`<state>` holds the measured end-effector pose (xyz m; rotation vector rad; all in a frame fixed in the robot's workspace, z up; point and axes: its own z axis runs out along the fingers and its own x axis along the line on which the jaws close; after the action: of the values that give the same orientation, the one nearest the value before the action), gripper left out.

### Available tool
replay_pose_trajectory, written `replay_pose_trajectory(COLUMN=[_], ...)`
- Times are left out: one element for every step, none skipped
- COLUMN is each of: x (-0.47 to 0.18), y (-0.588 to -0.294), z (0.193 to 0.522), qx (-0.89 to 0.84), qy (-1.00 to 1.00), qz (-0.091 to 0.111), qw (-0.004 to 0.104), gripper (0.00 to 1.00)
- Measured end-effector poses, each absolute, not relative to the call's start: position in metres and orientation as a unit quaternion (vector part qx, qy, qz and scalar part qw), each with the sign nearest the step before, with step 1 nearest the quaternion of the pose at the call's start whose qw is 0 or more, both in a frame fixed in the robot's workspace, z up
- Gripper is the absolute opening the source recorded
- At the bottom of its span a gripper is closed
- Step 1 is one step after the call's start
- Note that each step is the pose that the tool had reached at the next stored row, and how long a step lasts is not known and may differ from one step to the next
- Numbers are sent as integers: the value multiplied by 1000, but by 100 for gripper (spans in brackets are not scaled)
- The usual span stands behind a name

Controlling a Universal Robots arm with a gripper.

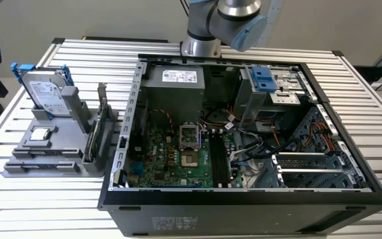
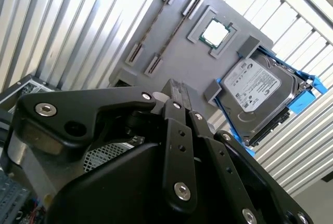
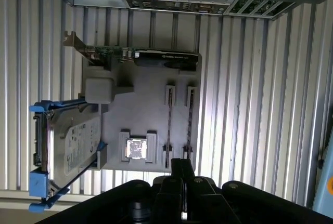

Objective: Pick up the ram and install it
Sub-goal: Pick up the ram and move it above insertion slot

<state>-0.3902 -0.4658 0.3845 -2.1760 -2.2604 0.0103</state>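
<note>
while the ram (image 3: 169,122) stands on edge in the grey fixture (image 3: 145,104) beside a twin stick (image 3: 189,122) and a square chip (image 3: 137,148), with the hard drive (image 3: 67,146) and graphics card (image 3: 156,57) nearby, the gripper (image 3: 182,162) hovers close, fingers pressed together and empty.

Exterior view overlooks the table (image 1: 58,209) from high; both wrist views share the holder (image 2: 195,63) (image 3: 140,115).
</note>
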Motion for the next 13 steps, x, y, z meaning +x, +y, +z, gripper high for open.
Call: replay_pose_trajectory(x=[-390, -390, -390, -390, -390, -390, -390, -390, -390, -390, -390, -390, -390], y=[-466, -466, -466, -466, -466, -466, -466, -466, -466, -466, -466, -466, -466], z=[385, 385, 385, 385, 384, 384, 384, 384, 385, 385, 385, 385, 384], qx=[-693, -693, -693, -693, -693, -693, -693, -693, -693, -692, -692, -692, -692], qy=[-720, -721, -721, -721, -721, -721, -721, -721, -721, -721, -721, -721, -721], qz=[3, 3, 3, 3, 3, 3, 3, 3, 3, 3, 3, 3, 3], qw=[2, 2, 2, 2, 2, 2, 2, 2, 2, 2, 2, 2, 2], gripper=[0, 0, 100, 100, 100, 100, 100, 100, 100, 100, 100, 100, 100])
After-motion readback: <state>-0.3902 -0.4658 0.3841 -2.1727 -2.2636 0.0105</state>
